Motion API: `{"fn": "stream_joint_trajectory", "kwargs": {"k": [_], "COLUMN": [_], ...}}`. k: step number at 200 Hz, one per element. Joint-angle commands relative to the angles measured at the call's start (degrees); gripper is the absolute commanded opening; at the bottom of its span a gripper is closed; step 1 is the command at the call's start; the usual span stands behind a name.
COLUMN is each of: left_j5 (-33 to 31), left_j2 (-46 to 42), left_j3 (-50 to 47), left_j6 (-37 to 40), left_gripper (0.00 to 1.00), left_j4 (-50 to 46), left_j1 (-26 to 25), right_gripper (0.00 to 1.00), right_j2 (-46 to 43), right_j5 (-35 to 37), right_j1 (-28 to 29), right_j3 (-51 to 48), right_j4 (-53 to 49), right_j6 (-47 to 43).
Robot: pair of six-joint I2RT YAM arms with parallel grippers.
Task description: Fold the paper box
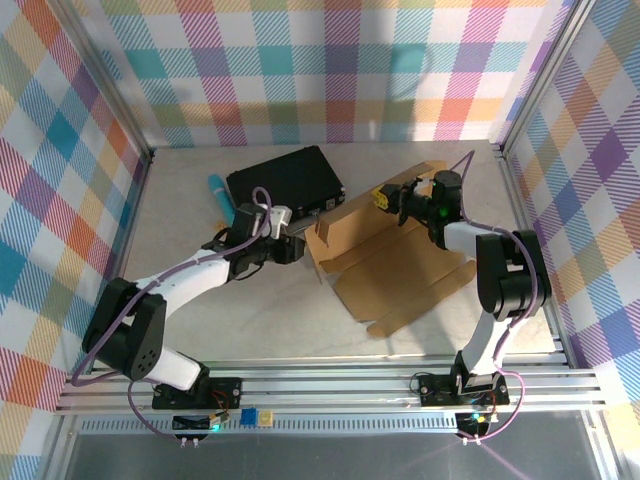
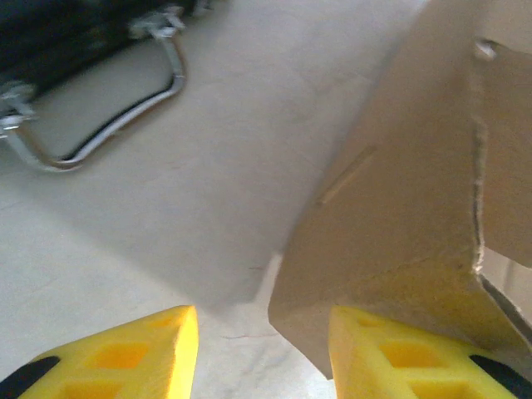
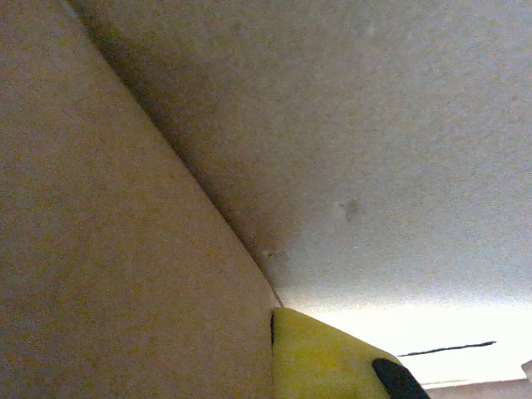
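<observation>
The paper box point(image 1: 400, 265) is a brown cardboard sheet lying partly folded at centre right, its back panel and left flap raised. My left gripper point(image 1: 300, 247) sits at the left flap. In the left wrist view it point(image 2: 264, 357) is open, and the flap's lower corner point(image 2: 399, 216) hangs between the yellow fingers, close to the right fingertip point(image 2: 391, 357). My right gripper point(image 1: 385, 198) is at the top edge of the raised back panel. In the right wrist view the cardboard point(image 3: 116, 249) lies flush against one yellow finger point(image 3: 324, 357) and hides the other.
A black hard case point(image 1: 285, 180) with a metal handle point(image 2: 125, 116) lies behind the left gripper. A blue cylinder point(image 1: 217, 192) lies to its left. Checkered walls and aluminium rails enclose the table point(image 1: 230, 310).
</observation>
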Motion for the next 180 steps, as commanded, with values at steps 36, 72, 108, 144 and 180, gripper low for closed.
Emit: {"fn": "stream_joint_trajectory", "kwargs": {"k": [36, 72, 108, 144, 180], "left_j5": [5.15, 2.83, 2.36, 0.45, -1.39], "left_j2": [-0.43, 0.1, 1.02, 2.27, 3.92], "left_j3": [2.17, 2.5, 3.91, 4.67, 5.79], "left_j6": [6.2, 6.23, 5.86, 5.9, 5.34], "left_gripper": [0.49, 0.51, 0.52, 0.52, 0.51], "left_j4": [2.62, 2.84, 3.49, 3.34, 3.93], "left_j1": [-4.08, -5.92, -7.04, -8.3, -9.93], "right_gripper": [0.0, 0.0, 0.0, 0.0, 0.0], "right_j2": [0.89, 0.98, 0.8, 1.41, 1.5], "right_j5": [-0.85, -0.75, -0.79, -1.87, -2.16], "right_j1": [-0.43, -0.43, -0.44, -0.48, -0.43], "right_j3": [2.53, 2.75, 2.53, 2.17, 1.37], "right_j4": [1.0, 1.29, 1.47, 1.93, 1.66], "right_j6": [-1.81, -1.3, -1.37, -1.71, -1.98]}}
